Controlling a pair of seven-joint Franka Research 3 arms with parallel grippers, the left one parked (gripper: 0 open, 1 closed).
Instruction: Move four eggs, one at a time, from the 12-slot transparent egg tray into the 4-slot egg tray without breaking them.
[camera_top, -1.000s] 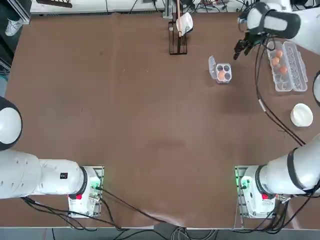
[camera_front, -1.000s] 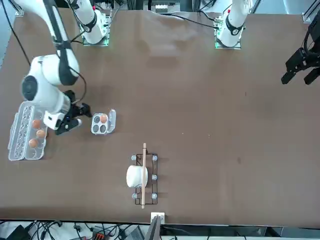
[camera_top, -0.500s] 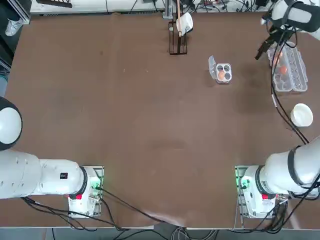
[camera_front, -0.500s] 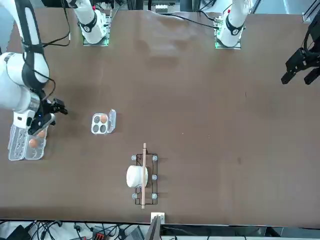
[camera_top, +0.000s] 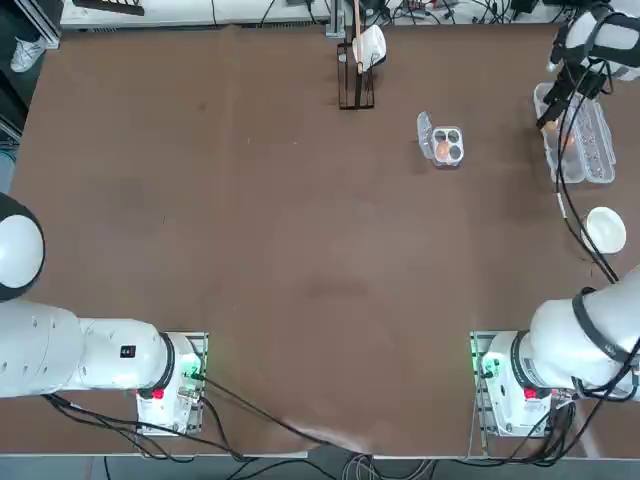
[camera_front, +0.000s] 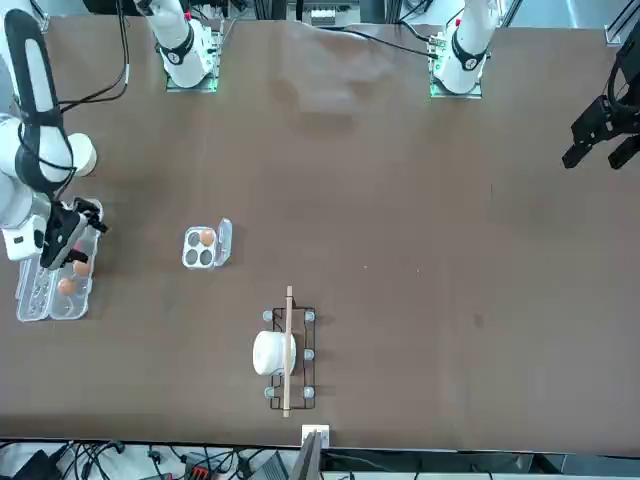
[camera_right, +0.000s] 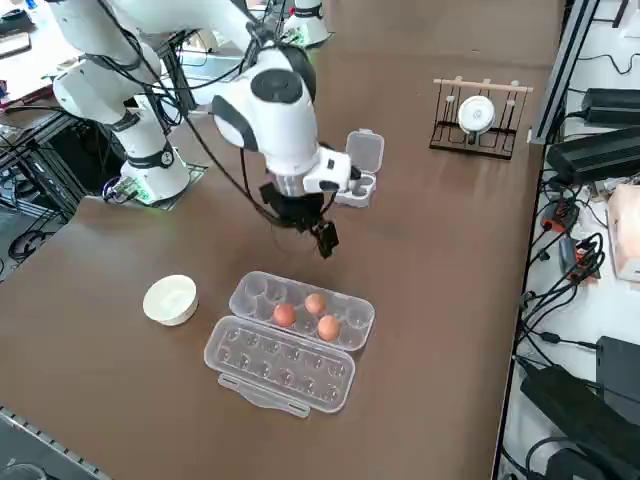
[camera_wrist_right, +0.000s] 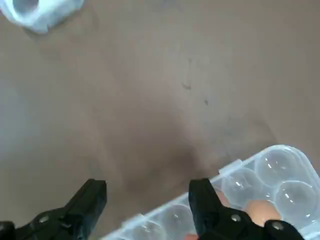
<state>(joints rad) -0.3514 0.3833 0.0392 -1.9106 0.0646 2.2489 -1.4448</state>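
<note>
The 12-slot transparent egg tray (camera_right: 252, 293) lies open near the table's right edge, lid (camera_right: 280, 365) flat beside it. Three eggs (camera_right: 315, 303) sit in its cups; all three show, partly hidden, in the wrist view. The 4-slot egg tray (camera_top: 455, 140) stands further toward the table's middle with one egg (camera_top: 441, 150) in it. My right gripper (camera_right: 325, 240) hangs open and empty over the long tray's (camera_top: 600, 150) side nearest the small tray (camera_front: 197, 257). In the wrist view the gripper (camera_wrist_right: 147, 197) straddles that tray's (camera_wrist_right: 272, 170) rim.
A white bowl (camera_top: 604, 229) sits on the near side of the long tray, close to the right edge. A small rack with a white cup (camera_top: 357, 60) stands at the table's far edge.
My right gripper has swung away from the 4-slot tray toward the table's right edge and now hangs over the 12-slot tray. It stayed open and empty throughout.
</note>
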